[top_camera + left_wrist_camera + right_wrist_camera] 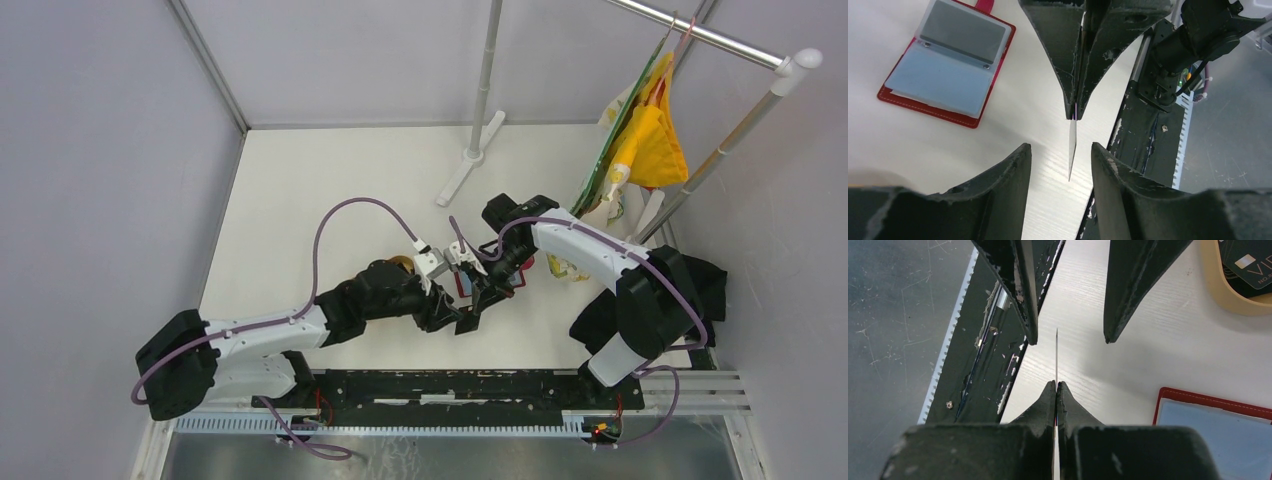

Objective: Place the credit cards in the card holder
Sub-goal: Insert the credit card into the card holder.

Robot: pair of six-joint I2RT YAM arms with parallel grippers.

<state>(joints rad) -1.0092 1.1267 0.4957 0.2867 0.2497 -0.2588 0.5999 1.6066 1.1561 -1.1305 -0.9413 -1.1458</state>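
Right gripper [1056, 385] clenched on 1 thin card [1056, 352], held edge-on above the table [1013, 110], left gripper [1060, 150] released, its 2 jaws flanking the card's free end without touching, red card holder [948, 65] lying open flat nearby, black cards [1248, 260] in tan tray [1228, 297].

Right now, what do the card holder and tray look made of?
Card holder: red leather-like cover with pale edge stitching; pockets look like frosted plastic, slightly glossy. Tray: tan, matte, possibly wood; only part shows.
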